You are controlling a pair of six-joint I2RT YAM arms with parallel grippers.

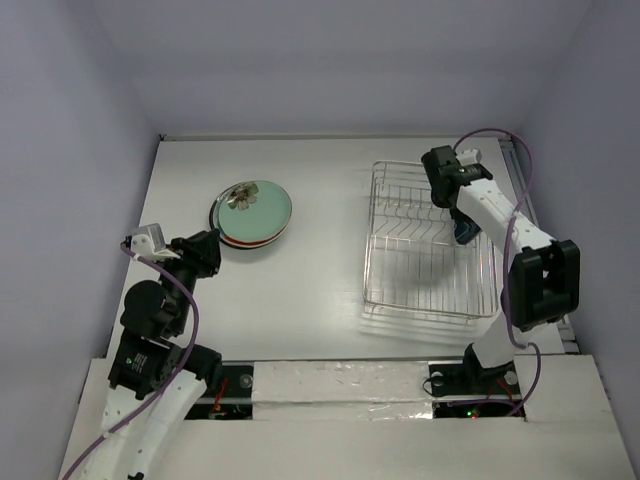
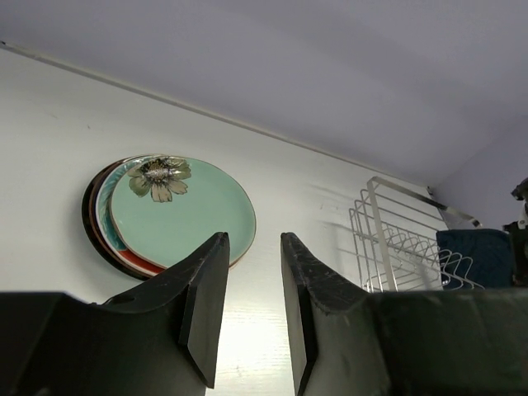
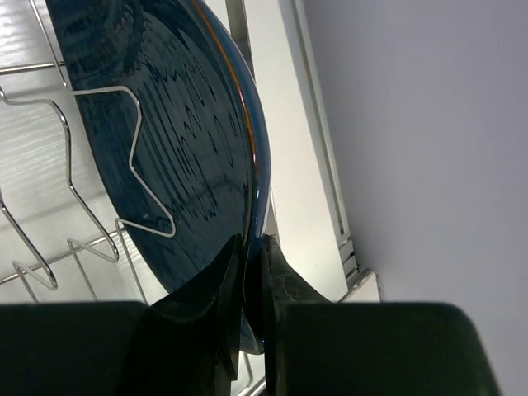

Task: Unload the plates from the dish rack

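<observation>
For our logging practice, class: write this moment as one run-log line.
left gripper: open, empty, facing plate stack | right gripper: shut on dark blue plate, upright in dish rack | rack: no other plate visible

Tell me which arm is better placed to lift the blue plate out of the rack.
Right. The right end effector pinches the rim of the blue plate standing in the dish rack. The left end effector stands open and empty near the stacked plates, well away from the rack.
</observation>
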